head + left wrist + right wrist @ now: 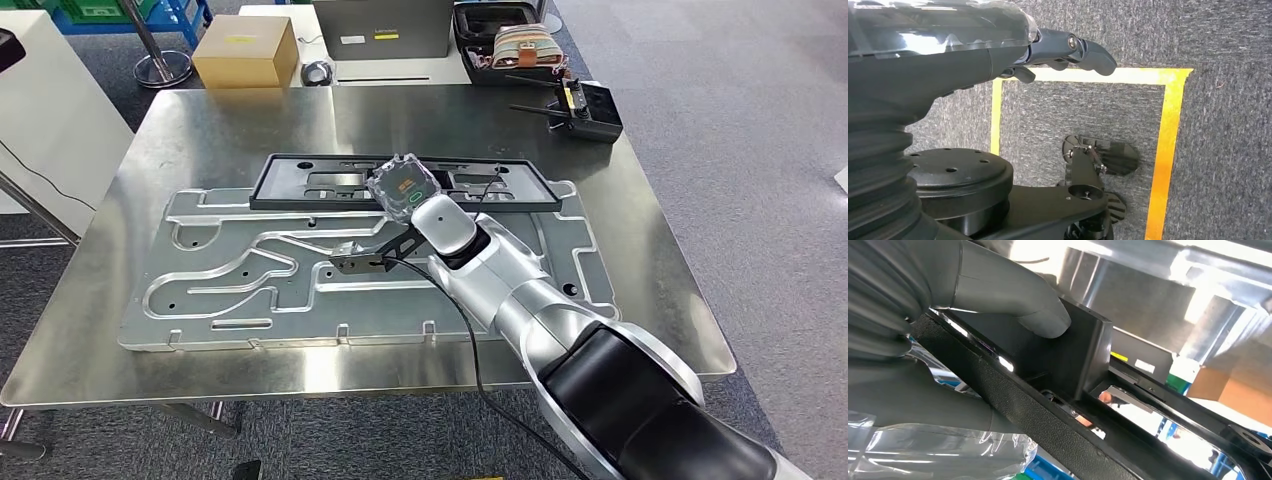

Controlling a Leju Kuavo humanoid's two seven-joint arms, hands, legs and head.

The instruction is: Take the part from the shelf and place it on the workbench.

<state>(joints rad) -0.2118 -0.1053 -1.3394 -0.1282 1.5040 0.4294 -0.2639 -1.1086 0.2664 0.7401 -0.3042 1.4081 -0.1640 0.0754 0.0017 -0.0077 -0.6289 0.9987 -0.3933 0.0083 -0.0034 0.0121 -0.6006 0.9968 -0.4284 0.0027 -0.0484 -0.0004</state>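
Note:
The part is a long black rectangular frame (300,190) held up above the far edge of a machined silver plate (250,285) on the steel workbench (200,130). My right hand (405,190), wrapped in clear plastic, reaches over the plate and grips the frame near its middle. In the right wrist view the grey thumb (1013,305) presses on an upright black tab of the frame (1073,360), with the other fingers hidden beneath. My left hand (1063,50) hangs over grey carpet with its dark fingers loosely extended, holding nothing.
Behind the workbench stand a cardboard box (245,50), a grey case (385,30) and an open black case (505,40). A black remote controller (585,108) lies at the bench's far right corner. Yellow floor tape (1168,150) marks the carpet below my left arm.

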